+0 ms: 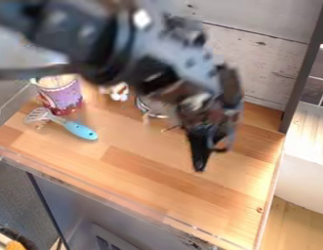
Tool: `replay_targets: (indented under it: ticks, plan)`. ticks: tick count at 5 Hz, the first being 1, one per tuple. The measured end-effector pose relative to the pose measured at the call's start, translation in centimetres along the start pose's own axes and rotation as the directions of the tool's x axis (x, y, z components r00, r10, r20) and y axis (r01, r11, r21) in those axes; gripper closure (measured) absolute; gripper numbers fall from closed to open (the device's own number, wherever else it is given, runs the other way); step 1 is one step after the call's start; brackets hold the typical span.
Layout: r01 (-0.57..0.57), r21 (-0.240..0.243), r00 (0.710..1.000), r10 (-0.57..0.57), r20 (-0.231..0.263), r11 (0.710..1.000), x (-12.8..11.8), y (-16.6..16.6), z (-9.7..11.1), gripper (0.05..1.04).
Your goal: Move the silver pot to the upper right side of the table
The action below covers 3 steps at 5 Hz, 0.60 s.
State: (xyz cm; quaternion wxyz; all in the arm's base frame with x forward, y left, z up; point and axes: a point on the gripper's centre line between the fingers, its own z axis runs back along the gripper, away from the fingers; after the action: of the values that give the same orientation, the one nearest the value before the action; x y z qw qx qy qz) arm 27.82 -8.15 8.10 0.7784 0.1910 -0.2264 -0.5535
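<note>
Wall: pale boards (268, 63) behind a wooden counter (151, 178)
Gripper (208, 157): above the counter, right of the middle; how far the jaws are open, or whether they hold anything, I cannot tell
Silver pot (151, 110): towards the back of the counter, mostly hidden by the arm (92, 44), a curved silver bit visible
White object (118, 92): near the pot, partly covered, hard to make out
Spatula (79, 130): blue handle, front left of the pot
Cup (61, 93): purple, back left, beside the spatula's head

Glossy blue plastic hndl (80, 131), smooth wd tabletop (144, 183)
</note>
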Motion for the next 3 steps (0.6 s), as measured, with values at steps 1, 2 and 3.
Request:
replay_targets:
  ticks: [1, 2, 3]
  plan:
    - [0.082, -0.034, 0.996, -0.081, 0.045, 0.996, 1.7, 1.0, -1.2, 1.011]
    - [0.141, -0.059, 0.989, -0.138, 0.054, 0.988, 2.4, 1.1, -3.7, 1.011]
    - [0.141, -0.107, 0.989, -0.135, 0.061, 0.984, 2.1, 0.9, -5.9, 1.011]
